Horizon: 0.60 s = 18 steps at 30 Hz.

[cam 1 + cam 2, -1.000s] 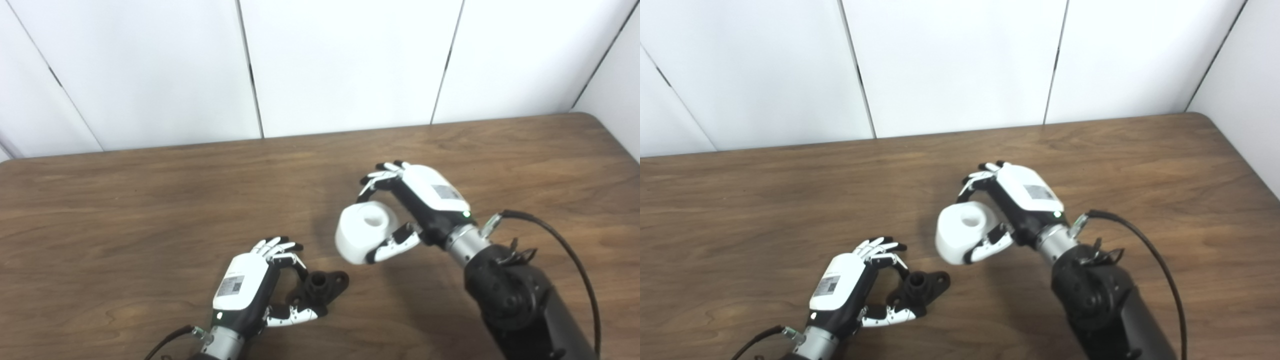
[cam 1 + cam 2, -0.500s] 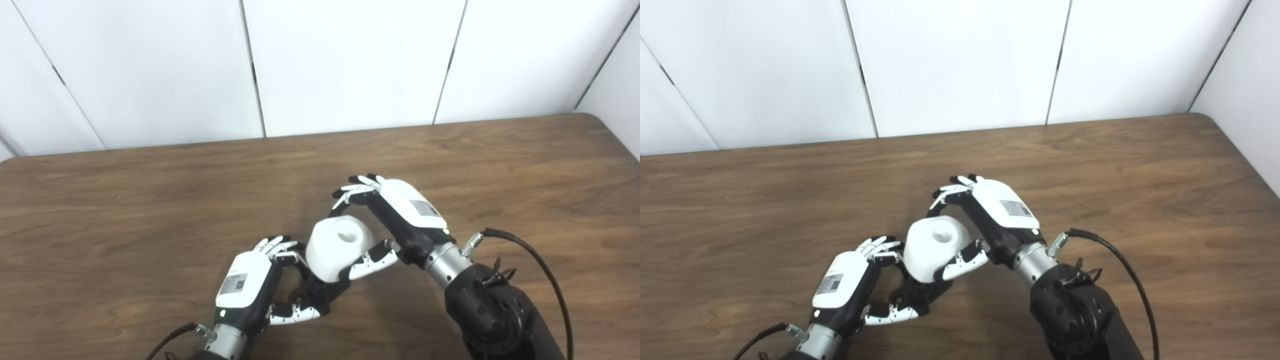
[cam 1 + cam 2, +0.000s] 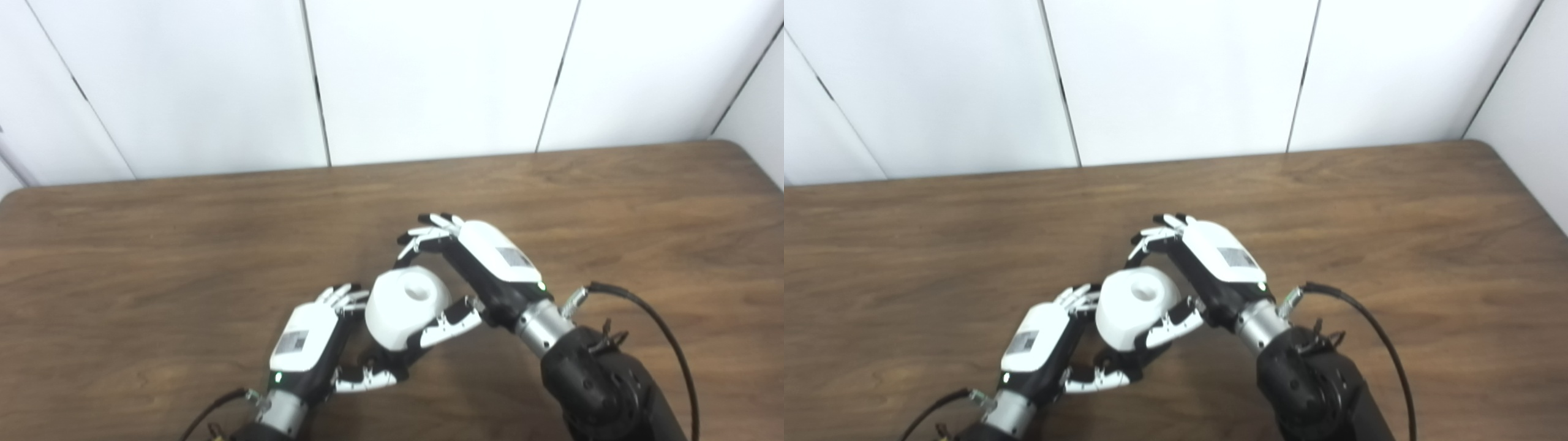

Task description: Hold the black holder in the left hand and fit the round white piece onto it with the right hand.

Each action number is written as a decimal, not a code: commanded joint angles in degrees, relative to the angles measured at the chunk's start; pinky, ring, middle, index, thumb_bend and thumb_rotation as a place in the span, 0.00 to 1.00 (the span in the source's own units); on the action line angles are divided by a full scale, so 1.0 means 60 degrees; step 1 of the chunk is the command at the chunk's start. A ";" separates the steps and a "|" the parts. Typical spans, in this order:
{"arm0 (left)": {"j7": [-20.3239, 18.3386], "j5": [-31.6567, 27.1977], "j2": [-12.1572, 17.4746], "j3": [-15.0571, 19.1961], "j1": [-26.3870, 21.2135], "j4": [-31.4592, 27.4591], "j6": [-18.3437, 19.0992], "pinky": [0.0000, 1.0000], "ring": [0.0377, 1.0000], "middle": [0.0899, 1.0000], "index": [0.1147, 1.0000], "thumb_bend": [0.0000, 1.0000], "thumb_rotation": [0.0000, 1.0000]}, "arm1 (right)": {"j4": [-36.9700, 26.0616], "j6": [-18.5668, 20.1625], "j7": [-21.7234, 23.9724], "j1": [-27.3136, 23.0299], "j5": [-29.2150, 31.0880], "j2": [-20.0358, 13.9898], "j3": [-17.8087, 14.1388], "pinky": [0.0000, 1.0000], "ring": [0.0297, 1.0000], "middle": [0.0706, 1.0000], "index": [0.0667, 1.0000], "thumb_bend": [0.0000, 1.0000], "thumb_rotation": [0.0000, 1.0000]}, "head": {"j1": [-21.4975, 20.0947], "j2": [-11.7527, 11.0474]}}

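Round white piece (image 3: 403, 306) sits directly over the black holder (image 3: 392, 362), covering most of it; only a dark sliver of the holder shows under the piece's lower edge, so can't tell if it's seated or just resting on top. The recess in the piece's top face points up and slightly toward the wall. Right hand (image 3: 474, 269) wraps the piece: its fingers (image 3: 419, 236) curl over the far side and its thumb (image 3: 450, 318) presses the near-right side, a pinch across the body. Left hand (image 3: 318, 343) is just left of the piece, touching or nearly so; its fingers (image 3: 343, 296) curl in at the piece's left edge, its thumb (image 3: 364, 383) reaches under the piece and closes on the holder's near side. The holder is down at the table (image 3: 122, 257), though contact is hidden. The right forearm comes in from below-right of the piece, with a black cable (image 3: 649, 312) looping off the wrist. White wall panels (image 3: 429, 73) stand behind the table, well beyond the piece.
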 commanded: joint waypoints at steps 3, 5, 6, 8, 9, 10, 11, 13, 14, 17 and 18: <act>-0.0346 0.0356 0.0004 -0.0167 -0.0062 0.0138 0.0259 0.93 0.90 0.80 0.42 0.52 0.05 | -0.0234 -0.0374 -0.0023 -0.0275 -0.0032 0.0008 -0.0045 1.00 0.94 0.79 0.45 0.52 0.14 | 0.0014 0.0022; -0.0325 0.0371 0.0014 -0.0186 -0.0071 0.0133 0.0254 0.93 0.90 0.80 0.42 0.52 0.05 | -0.0197 -0.0414 0.0000 -0.0249 -0.0050 -0.0007 -0.0025 1.00 0.94 0.79 0.45 0.52 0.14 | 0.0013 0.0044; -0.0317 0.0368 0.0017 -0.0193 -0.0074 0.0132 0.0252 0.94 0.90 0.80 0.42 0.52 0.05 | -0.0173 -0.0442 0.0003 -0.0237 -0.0045 -0.0021 -0.0016 1.00 0.94 0.79 0.45 0.52 0.14 | 0.0021 0.0051; -0.0307 0.0371 0.0020 -0.0206 -0.0081 0.0129 0.0262 0.94 0.90 0.80 0.42 0.52 0.05 | -0.0130 -0.0483 0.0025 -0.0232 -0.0069 -0.0059 0.0010 1.00 0.94 0.79 0.45 0.52 0.14 | 0.0027 0.0067; -0.0326 0.0370 0.0017 -0.0210 -0.0084 0.0116 0.0287 0.94 0.90 0.80 0.42 0.52 0.05 | -0.0114 -0.0490 0.0051 -0.0235 -0.0100 -0.0081 0.0029 1.00 0.94 0.79 0.45 0.52 0.14 | 0.0022 0.0076; -0.0332 0.0362 0.0018 -0.0212 -0.0088 0.0115 0.0297 0.93 0.91 0.80 0.42 0.52 0.05 | -0.0096 -0.0502 0.0063 -0.0235 -0.0118 -0.0100 0.0045 1.00 0.95 0.79 0.45 0.52 0.14 | 0.0019 0.0072; -0.0327 0.0362 0.0022 -0.0219 -0.0096 0.0118 0.0297 0.93 0.91 0.81 0.42 0.52 0.05 | -0.0074 -0.0520 0.0068 -0.0230 -0.0132 -0.0114 0.0055 1.00 0.95 0.79 0.45 0.52 0.14 | 0.0014 0.0078; -0.0301 0.0372 0.0031 -0.0234 -0.0108 0.0118 0.0286 0.93 0.90 0.80 0.42 0.52 0.05 | -0.0038 -0.0564 0.0073 -0.0206 -0.0154 -0.0122 0.0069 1.00 0.95 0.79 0.45 0.53 0.14 | 0.0015 0.0074; -0.0303 0.0376 0.0035 -0.0241 -0.0114 0.0113 0.0289 0.93 0.90 0.80 0.42 0.52 0.05 | -0.0015 -0.0601 0.0065 -0.0174 -0.0179 -0.0125 0.0087 1.00 0.95 0.79 0.45 0.53 0.14 | 0.0013 0.0068; -0.0336 0.0376 0.0024 -0.0251 -0.0119 0.0097 0.0342 0.94 0.90 0.81 0.42 0.52 0.05 | 0.0065 -0.0716 0.0015 -0.0077 -0.0174 -0.0126 0.0115 1.00 0.95 0.79 0.45 0.52 0.14 | 0.0001 0.0081; -0.0346 0.0376 0.0017 -0.0255 -0.0119 0.0092 0.0365 0.94 0.91 0.81 0.42 0.52 0.05 | 0.0085 -0.0744 0.0005 -0.0054 -0.0159 -0.0125 0.0112 1.00 0.95 0.79 0.45 0.52 0.14 | 0.0004 0.0082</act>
